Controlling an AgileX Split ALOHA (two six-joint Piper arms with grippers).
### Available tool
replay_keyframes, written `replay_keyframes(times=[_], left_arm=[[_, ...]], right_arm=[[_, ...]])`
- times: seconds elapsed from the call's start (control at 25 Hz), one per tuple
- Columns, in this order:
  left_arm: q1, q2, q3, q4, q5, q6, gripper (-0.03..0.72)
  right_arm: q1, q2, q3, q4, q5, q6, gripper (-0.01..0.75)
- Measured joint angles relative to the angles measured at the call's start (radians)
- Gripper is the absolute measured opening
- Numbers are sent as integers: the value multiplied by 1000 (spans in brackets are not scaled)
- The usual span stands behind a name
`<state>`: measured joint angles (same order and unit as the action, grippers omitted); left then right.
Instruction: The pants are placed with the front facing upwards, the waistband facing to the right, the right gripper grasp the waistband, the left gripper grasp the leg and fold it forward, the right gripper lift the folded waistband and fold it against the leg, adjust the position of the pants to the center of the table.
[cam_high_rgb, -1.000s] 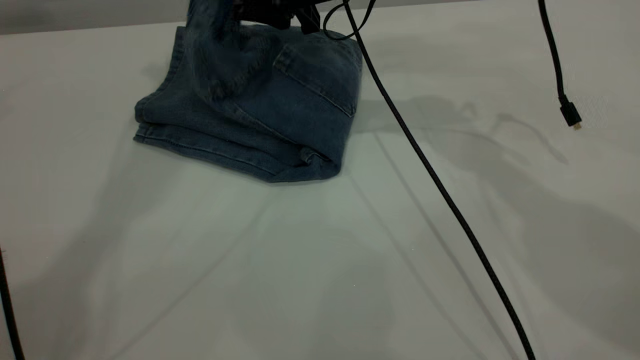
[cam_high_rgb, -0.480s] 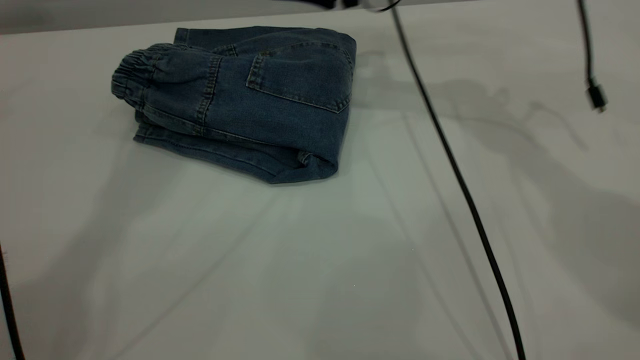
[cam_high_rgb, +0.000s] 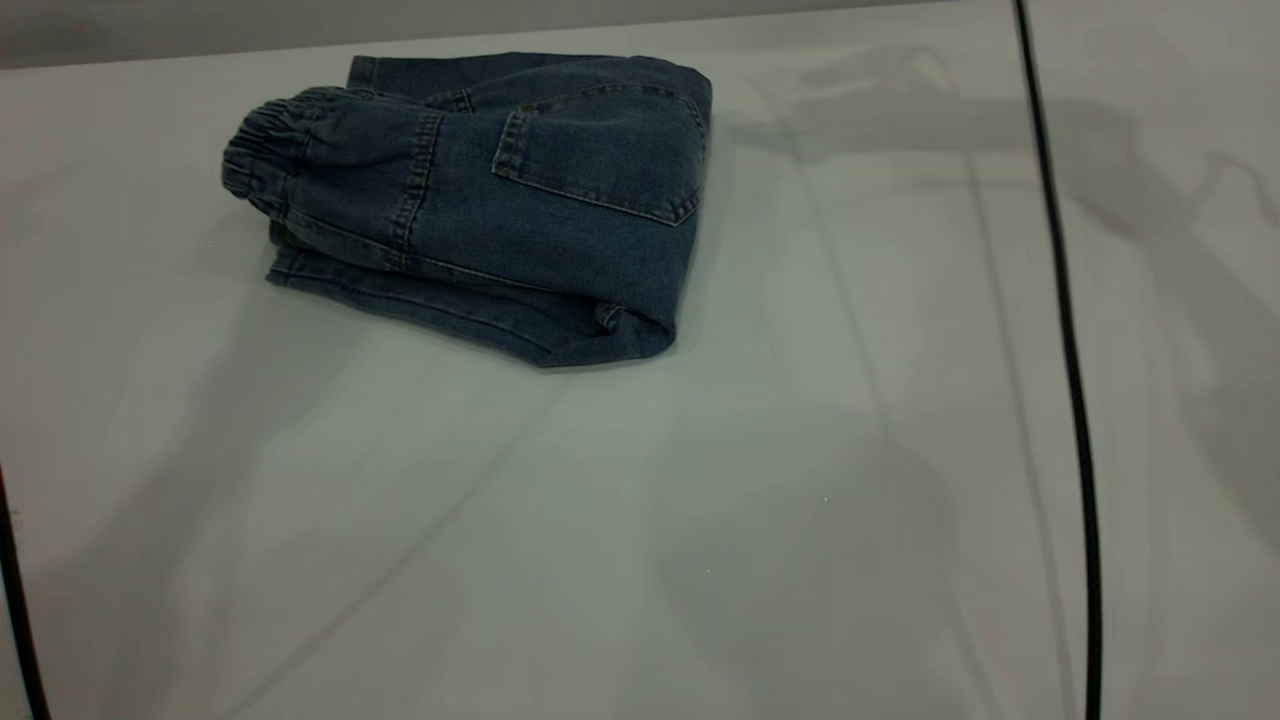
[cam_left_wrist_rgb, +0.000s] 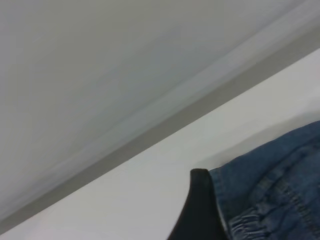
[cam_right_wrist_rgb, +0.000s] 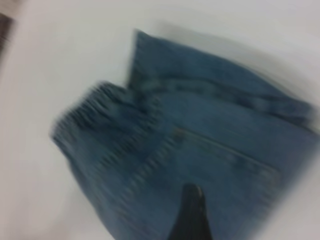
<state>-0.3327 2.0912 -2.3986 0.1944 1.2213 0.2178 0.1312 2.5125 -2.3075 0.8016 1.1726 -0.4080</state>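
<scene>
The blue denim pants (cam_high_rgb: 500, 210) lie folded in a thick bundle at the far left of the white table (cam_high_rgb: 640, 520), a back pocket (cam_high_rgb: 600, 150) on top. The ruched waistband (cam_high_rgb: 262, 150) lies at the bundle's left end. Neither gripper shows in the exterior view. In the left wrist view, the left gripper (cam_left_wrist_rgb: 200, 210) hovers high above the table, well away from the pants (cam_left_wrist_rgb: 285, 175). The right wrist view looks down on the pants (cam_right_wrist_rgb: 200, 135) and the waistband (cam_right_wrist_rgb: 95, 115). There the right gripper (cam_right_wrist_rgb: 192, 215) is in the air off to one side of them, holding nothing that I can see.
A thin black cable (cam_high_rgb: 1070, 350) hangs down across the right side of the table. Another dark cable (cam_high_rgb: 15, 600) runs along the left edge of the exterior view. The table's far edge (cam_high_rgb: 500, 35) lies close behind the pants.
The right gripper, over the pants with the waistband end raised a second ago, has left the exterior view. The waistband now rests folded on the legs. The cable has swung right.
</scene>
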Motion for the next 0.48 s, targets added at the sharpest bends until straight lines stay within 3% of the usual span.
replay_keyframes(times=[0.08,0.24,0.48], left_arm=[[0,0,0,-22,0,0,524],[0,2,0,-22,0,0,524],[0,41,3,-22,-1,2,524]], right_arm=[[0,0,-97,-119,53,57,514],[-1,-33,-244,-316,59,116,507],[-1,-148,-237,-509,56,139,496]])
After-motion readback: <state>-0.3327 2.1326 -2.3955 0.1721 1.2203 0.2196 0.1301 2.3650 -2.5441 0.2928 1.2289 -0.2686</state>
